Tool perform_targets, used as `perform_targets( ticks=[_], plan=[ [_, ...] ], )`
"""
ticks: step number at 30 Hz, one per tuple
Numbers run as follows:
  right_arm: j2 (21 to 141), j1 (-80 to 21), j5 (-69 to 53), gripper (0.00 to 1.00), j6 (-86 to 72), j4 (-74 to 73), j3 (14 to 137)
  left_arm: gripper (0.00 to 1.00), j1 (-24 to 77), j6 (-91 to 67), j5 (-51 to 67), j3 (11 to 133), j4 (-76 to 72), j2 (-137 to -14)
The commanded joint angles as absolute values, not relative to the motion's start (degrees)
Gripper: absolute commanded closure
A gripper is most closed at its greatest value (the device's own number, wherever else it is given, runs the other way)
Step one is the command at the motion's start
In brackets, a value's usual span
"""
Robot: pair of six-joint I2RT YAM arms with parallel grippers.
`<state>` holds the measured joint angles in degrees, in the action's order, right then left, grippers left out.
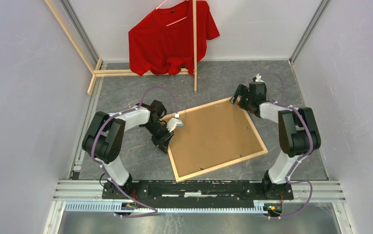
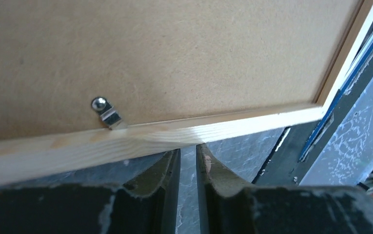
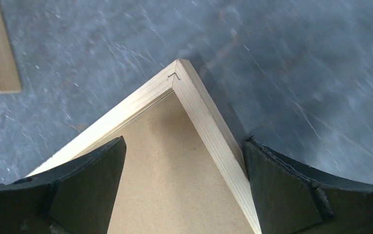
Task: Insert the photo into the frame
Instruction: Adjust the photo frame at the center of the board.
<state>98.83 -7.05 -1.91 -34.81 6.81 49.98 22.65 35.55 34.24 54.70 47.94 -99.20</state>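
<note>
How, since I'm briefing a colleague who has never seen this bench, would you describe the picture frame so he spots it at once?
In the middle of the dark grey table a large rectangle lies flat and askew: the picture frame, back up, brown backing board inside a thin light-wood rim. The loose wooden slats at the far left are single strips enclosing nothing.

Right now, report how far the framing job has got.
Done: the brown backing board lies inside the frame, face down. In hand: the open right pincer straddles its far corner; the left pincer sits at a rail near a metal clip. Left: confirm the photo, not visible here, is inside.
</note>
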Motion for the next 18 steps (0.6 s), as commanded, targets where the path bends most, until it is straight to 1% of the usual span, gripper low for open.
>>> perform_targets(
  ticks=[1,3,4,6,8,9,14,18],
  plan=[
    [105.29,-10.58,-7.86,0.04,-36.87,2.26,59.91,0.72,27.31,33.73,32.65,54.81,42.47,-100.63],
    [108.69,-10.63,-7.64,0.03,-35.22,-1.98,66.88,0.69,29.03,33.93,33.01,55.89,43.46,-101.25],
    [110.06,-10.61,-6.72,0.02,-34.0,-4.73,70.3,0.66,29.8,34.16,33.46,56.45,44.23,-101.51],
    [110.81,-10.61,-3.36,0.02,-32.03,-8.68,74.49,0.57,31.06,36.12,34.31,57.34,46.92,-101.84],
    [109.46,-10.39,-0.5,0.02,-30.69,-10.9,75.85,0.46,31.25,39.11,34.32,58.35,51.1,-101.58],
    [108.31,-10.34,1.1,0.02,-30.06,-11.85,75.74,0.43,31.16,40.56,33.29,58.89,53.17,-100.98],
    [98.19,-9.29,6.37,0.02,-29.59,-16.2,68.92,0.41,27.78,48.73,28.82,62.73,61.58,-94.77],
    [86.1,-8.53,3.99,0.02,-31.09,-17.27,56.56,0.42,21.06,48.45,24.58,71.09,59.82,-95.89]
  ],
)
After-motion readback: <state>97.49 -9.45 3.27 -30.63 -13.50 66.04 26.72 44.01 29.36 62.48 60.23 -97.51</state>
